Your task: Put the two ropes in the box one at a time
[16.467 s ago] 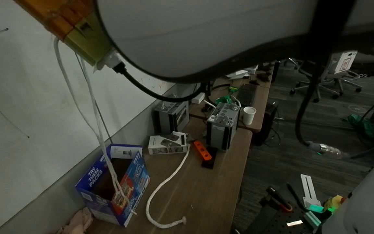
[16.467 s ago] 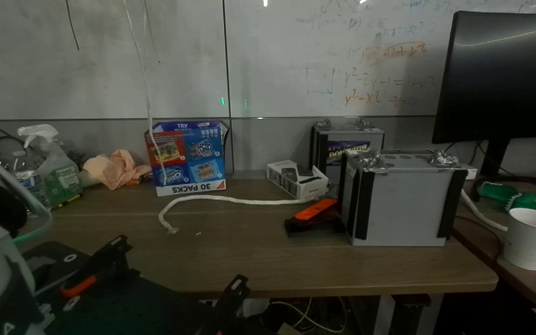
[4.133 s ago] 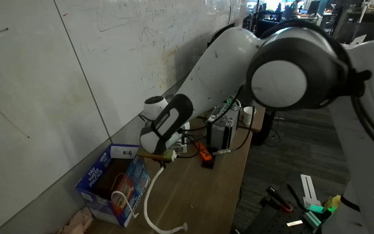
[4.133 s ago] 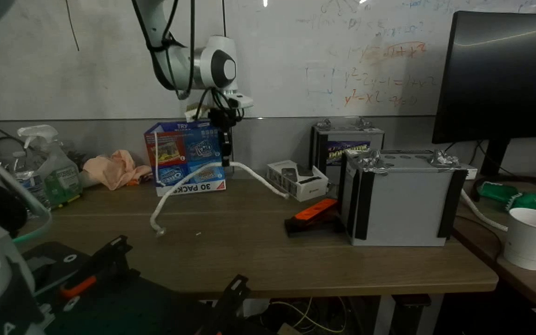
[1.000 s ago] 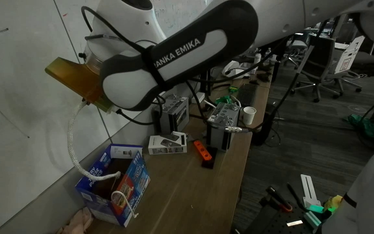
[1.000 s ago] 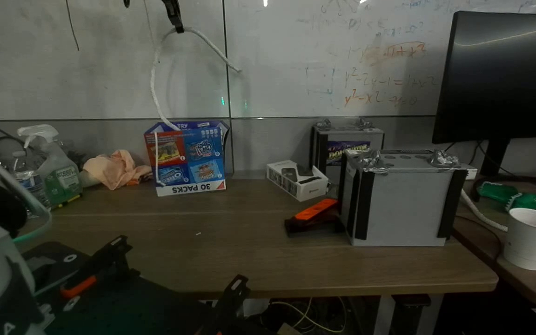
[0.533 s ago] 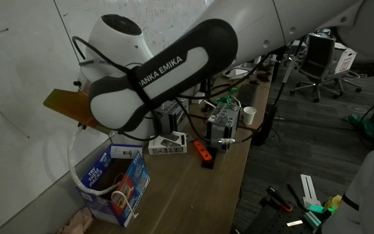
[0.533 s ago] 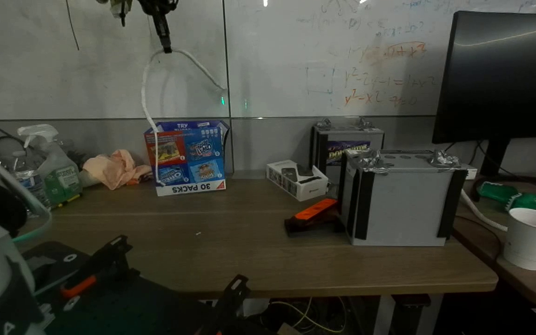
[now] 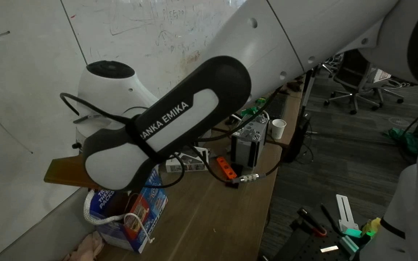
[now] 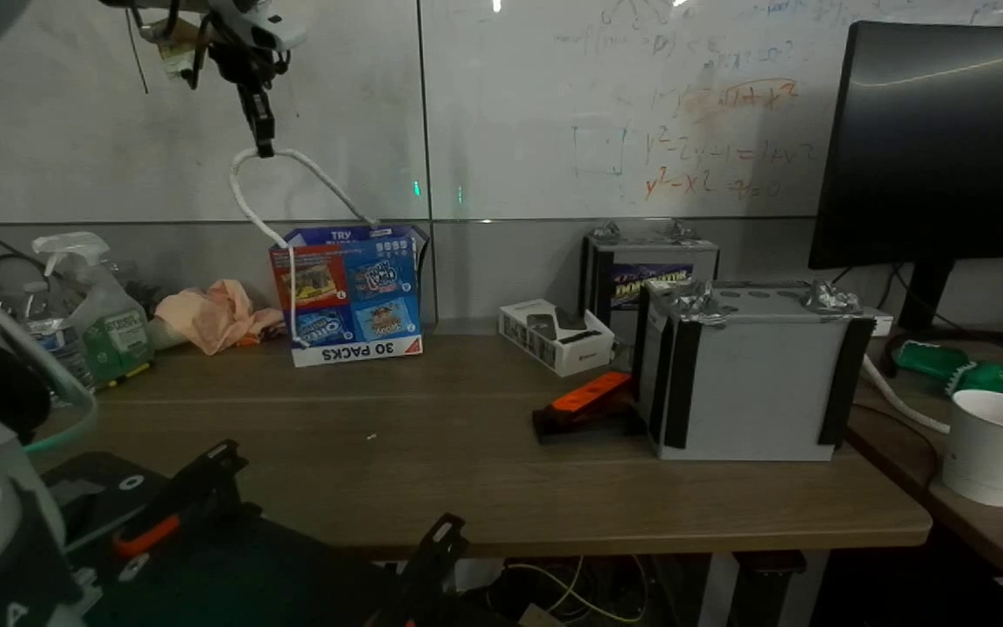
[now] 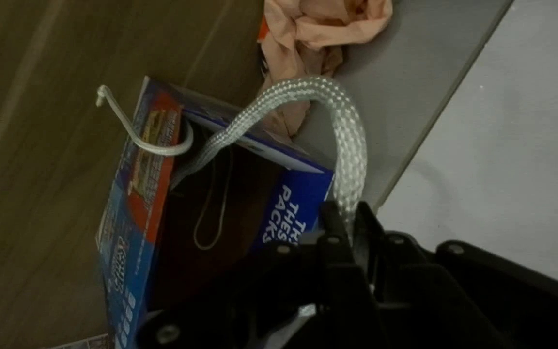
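Left of the blue box (image 10: pixel 384 280) in an exterior view, we see a peach cloth (image 10: pixel 214 318). Above the box's left edge, our gripper (image 10: pixel 265 151) pinches the thicker rope (image 11: pixel 351 150), one length of which dips into the box. The thinner rope (image 11: pixel 160 150) drapes over the box's printed wall, one end outside. Right of the box sits a white carton (image 10: pixel 558 344).

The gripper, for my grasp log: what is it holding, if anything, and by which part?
The gripper holds the thicker white rope partway along its length, not by an end; a stretch droops on either side.
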Robot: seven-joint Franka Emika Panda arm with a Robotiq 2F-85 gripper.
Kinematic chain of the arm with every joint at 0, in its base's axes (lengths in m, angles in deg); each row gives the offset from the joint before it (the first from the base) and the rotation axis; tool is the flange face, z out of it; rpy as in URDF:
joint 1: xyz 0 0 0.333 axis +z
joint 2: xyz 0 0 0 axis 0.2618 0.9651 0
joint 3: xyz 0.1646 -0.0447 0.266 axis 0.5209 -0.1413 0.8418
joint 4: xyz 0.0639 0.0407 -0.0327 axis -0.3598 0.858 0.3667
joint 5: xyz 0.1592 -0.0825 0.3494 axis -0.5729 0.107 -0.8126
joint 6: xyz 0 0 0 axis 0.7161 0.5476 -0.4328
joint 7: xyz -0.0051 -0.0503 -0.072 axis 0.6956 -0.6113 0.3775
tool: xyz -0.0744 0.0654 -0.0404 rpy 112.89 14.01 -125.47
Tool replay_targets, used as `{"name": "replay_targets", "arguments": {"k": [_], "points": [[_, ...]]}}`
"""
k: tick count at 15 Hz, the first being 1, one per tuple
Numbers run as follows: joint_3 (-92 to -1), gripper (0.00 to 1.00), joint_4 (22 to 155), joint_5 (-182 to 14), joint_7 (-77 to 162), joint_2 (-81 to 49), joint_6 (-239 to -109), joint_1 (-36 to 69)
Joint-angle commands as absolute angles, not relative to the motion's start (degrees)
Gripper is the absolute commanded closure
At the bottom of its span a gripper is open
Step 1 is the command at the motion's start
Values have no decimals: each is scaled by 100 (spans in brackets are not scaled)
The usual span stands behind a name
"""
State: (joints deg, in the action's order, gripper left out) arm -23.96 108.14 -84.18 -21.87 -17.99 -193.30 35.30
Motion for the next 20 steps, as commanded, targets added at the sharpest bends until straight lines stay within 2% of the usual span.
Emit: {"name": "replay_targets", "arguments": {"k": [1, 12, 13, 14, 20], "points": [[-2526, 96, 10785, -8651, -1737, -1774, -19171, 3652], [-3430, 94, 9934, -8264, -1762, -846, -19072, 3769], [-3445, 64, 9868, -8323, -1740, -747, -18990, 3775], [-3486, 63, 9858, -8285, -1717, -736, -18889, 3806], [-3392, 18, 10184, -8308, -1638, -1066, -17744, 3963]]}}
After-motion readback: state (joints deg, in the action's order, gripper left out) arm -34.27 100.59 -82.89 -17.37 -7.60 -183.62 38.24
